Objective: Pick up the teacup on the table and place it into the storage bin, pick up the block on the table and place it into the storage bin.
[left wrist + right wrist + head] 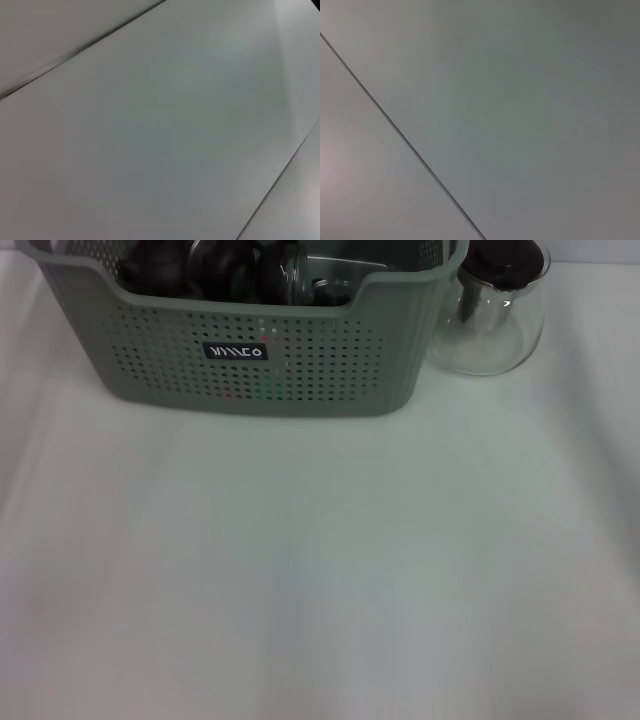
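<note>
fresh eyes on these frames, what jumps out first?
The grey-green storage bin at the far edge of the white table, already holding dark glassware, with its black label facing the head camera. Beside it, on the robot's right, stands a clear glass teapot with a dark lid. Neither gripper shows in any view; both wrist cameras see only plain pale panels.

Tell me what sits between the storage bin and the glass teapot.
Nothing. In the head view the storage bin and the glass teapot stand side by side, the teapot close against the bin's corner. Whether they touch is unclear.
</note>
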Controlling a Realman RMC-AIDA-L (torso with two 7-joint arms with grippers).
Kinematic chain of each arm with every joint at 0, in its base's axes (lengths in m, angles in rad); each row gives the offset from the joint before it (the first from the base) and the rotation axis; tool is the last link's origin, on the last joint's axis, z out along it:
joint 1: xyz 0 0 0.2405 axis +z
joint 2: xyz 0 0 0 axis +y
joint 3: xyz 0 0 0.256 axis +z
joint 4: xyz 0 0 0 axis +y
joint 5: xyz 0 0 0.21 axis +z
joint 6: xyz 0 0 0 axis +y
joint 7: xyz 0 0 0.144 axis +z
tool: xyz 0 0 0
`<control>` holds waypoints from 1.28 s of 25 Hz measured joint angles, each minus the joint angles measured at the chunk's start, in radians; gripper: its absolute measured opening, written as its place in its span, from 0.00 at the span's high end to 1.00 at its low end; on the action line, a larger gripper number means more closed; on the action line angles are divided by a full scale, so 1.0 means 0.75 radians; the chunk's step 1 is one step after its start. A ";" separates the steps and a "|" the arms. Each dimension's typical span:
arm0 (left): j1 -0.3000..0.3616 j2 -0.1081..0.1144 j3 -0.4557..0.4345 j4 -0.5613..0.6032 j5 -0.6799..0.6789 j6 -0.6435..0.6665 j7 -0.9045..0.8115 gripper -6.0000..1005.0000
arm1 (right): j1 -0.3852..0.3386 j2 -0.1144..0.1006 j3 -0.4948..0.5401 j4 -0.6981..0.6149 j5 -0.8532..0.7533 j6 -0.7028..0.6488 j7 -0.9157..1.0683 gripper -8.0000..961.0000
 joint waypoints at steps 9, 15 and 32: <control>0.000 0.000 0.000 0.000 0.000 0.000 0.000 0.26 | 0.000 0.000 0.000 0.000 0.000 0.000 0.000 0.05; 0.000 0.000 0.000 0.000 0.000 0.000 0.000 0.26 | 0.000 0.000 0.000 0.000 0.000 0.000 0.000 0.05; 0.000 0.000 0.000 0.000 0.000 0.000 0.000 0.26 | 0.000 0.000 0.000 0.000 0.000 0.000 0.000 0.05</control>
